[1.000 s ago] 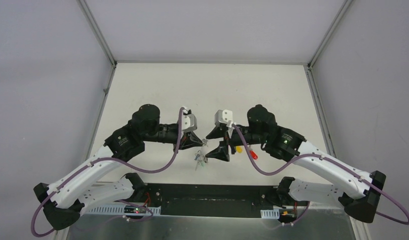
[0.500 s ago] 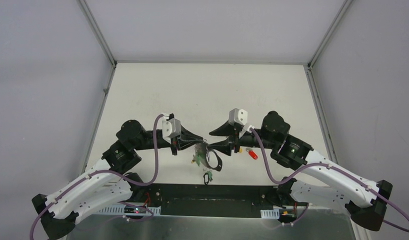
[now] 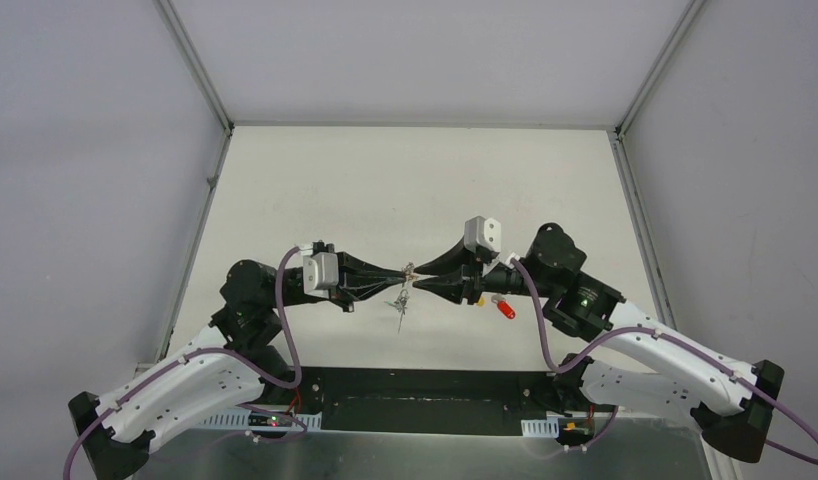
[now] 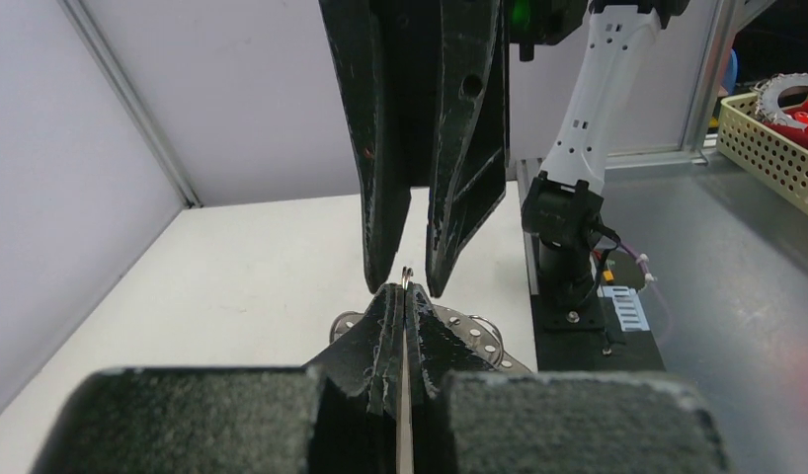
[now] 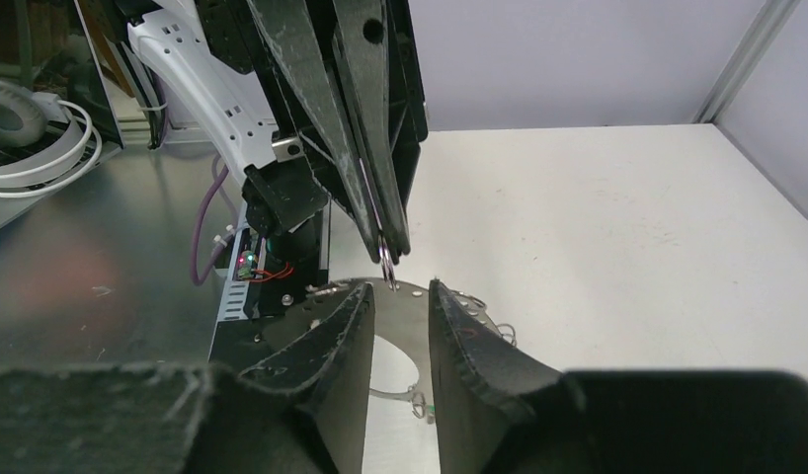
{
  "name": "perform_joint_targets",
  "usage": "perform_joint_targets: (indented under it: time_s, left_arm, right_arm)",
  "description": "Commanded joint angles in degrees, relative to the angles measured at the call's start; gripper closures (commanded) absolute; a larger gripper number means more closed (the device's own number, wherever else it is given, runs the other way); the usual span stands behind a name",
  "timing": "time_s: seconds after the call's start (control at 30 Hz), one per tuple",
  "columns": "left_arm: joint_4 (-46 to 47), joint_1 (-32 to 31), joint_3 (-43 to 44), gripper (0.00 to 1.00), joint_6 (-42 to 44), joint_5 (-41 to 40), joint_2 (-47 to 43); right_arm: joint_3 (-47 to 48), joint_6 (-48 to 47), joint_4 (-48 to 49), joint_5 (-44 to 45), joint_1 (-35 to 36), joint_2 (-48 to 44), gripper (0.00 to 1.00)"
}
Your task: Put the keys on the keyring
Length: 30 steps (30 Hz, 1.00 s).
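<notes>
Item, keyring (image 4: 406,273): thin band seen edge-on, held clear of the table in my left pincer (image 4: 404,301), whose jaws are pressed tight on it. Item, keys (image 3: 399,306): small bunch dangling beneath. Item, right pincer (image 5: 400,292): fingers spread but narrower than a second ago, now nose-to-nose with the left and straddling the band's end, no contact visible. Item, red-headed key (image 3: 505,308): on the table, unthreaded. Reading: a second grip on the ring is forming, and threading is already begun.
</notes>
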Motion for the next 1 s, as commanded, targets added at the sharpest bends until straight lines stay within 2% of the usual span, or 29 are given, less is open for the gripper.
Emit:
perform_joint_targets:
  time_s: [0.0,0.13,0.67,0.8,0.9,0.97]
  left_arm:
    - [6.86,-0.64,0.59,1.00,-0.71,0.34,-1.00]
    - [6.75,-0.61,0.95,1.00,-0.95,0.80,-0.42]
    - [5.37,-0.57,1.00,1.00,-1.12,0.43,-0.15]
    - [5.33,-0.62,1.00,1.00,-1.44,0.59,-0.05]
    - [4.35,-0.57,1.23,1.00,-1.59,0.96,0.04]
    - [2.64,-0.59,1.51,1.00,-1.43,1.17,-0.22]
  right_arm:
    - [-0.52,0.21,2.58,-1.45,0.07,-0.07,0.73]
    - [0.09,0.24,2.69,-1.43,0.07,1.00,0.76]
    - [0.45,2.09,6.17,-3.39,0.07,1.83,0.78]
    - [0.85,2.36,6.23,-3.04,0.11,2.97,0.87]
    - [1.52,2.76,6.28,-3.25,0.08,3.95,0.98]
    - [2.04,3.05,6.14,-3.37,0.12,4.47,1.00]
